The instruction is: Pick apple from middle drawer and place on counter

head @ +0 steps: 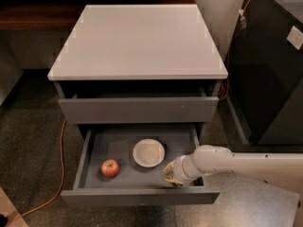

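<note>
1. The apple (pixel 110 167) lies in the open middle drawer (pixel 142 196), left of the white bowl (pixel 148 152).
2. The gripper (pixel 171 174) sits right of the bowl, not holding the apple; how open it is, I cannot tell.
3. Best to cross in front of the bowl, then descend centred.

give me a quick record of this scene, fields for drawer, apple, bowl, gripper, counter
middle drawer: pulled out, holding the apple and the bowl
apple: red, front left of the drawer floor, nothing touching it
bowl: white, mid drawer, behind and right of the apple, apart from it
gripper: at the drawer's front right, right of the apple, apart from it
counter: light flat top, apple not yet on it
</note>
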Robot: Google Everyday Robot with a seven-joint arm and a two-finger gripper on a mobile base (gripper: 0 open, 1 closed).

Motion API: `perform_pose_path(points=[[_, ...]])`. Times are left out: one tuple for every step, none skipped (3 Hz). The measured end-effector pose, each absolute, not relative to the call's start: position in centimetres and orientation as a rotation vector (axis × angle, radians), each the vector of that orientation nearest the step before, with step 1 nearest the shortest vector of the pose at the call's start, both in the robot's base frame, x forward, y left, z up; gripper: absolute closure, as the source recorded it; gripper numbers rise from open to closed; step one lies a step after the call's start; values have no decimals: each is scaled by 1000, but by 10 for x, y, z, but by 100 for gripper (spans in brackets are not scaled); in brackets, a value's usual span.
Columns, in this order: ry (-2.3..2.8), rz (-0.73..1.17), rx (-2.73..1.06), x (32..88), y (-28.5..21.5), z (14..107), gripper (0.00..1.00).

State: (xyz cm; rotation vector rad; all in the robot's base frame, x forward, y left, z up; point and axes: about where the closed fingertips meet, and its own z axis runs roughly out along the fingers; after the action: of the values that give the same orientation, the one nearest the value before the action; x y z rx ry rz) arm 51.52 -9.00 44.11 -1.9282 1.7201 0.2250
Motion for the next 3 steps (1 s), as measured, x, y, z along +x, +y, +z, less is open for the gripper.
perform_pose_path(points=[[1650, 217, -1993, 515, -63, 461, 59], [1577, 220, -2060, 518, -31, 481, 35], [1554, 260, -2100, 523, -6, 493, 12]])
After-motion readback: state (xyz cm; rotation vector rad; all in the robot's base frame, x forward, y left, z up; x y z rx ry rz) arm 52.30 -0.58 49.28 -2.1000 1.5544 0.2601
